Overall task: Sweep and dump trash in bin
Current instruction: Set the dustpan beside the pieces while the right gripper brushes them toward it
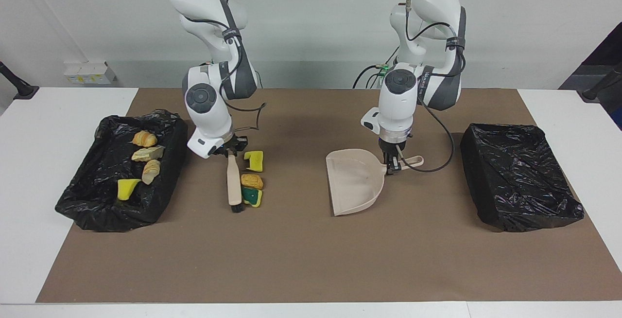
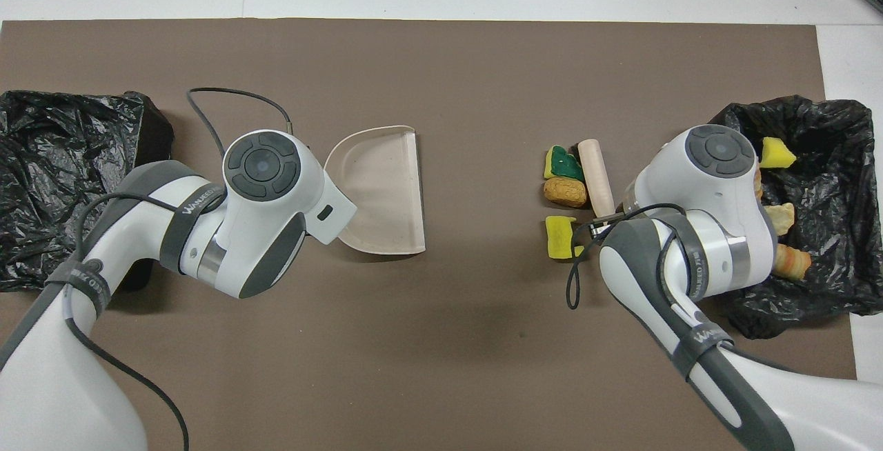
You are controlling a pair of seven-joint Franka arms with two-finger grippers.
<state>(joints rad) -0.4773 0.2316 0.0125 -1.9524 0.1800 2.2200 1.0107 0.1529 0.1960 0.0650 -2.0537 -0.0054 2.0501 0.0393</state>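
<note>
Mat (image 1: pixel 311 259) of brown sheeting is covering the table, with two black-bagged bins on it: one bin (image 1: pixel 520 182) at the left arm's end, looking empty, and another bin (image 1: pixel 92 201) at the right arm's end, carrying four scraps (image 1: pixel 145 155).

Dustpan (image 1: pixel 352 182), beige, is lying mid-table with its mouth facing the right arm's end; left gripper (image 1: pixel 392 162) is gripping its handle, fingers closed on it.

Brush (image 1: pixel 233 182), beige with a dark bristle tip, is lying on the mat, held at the handle end by the right gripper (image 1: pixel 229 151), fingers closed round it.

Trash still on the mat: three pieces touching or just beside the brush on its dustpan side — yellow sponge piece (image 1: pixel 254 160), tan bread chunk (image 1: pixel 251 181), green-yellow sponge piece (image 1: pixel 252 196).

Judgement: the step in hand is sweeping these three toward the dustpan, which is sitting well apart. Doing it well is likely meaning keeping the brush low and broadside so all three are travelling together, and pressing the dustpan lip flat to the mat so nothing is sliding under
</note>
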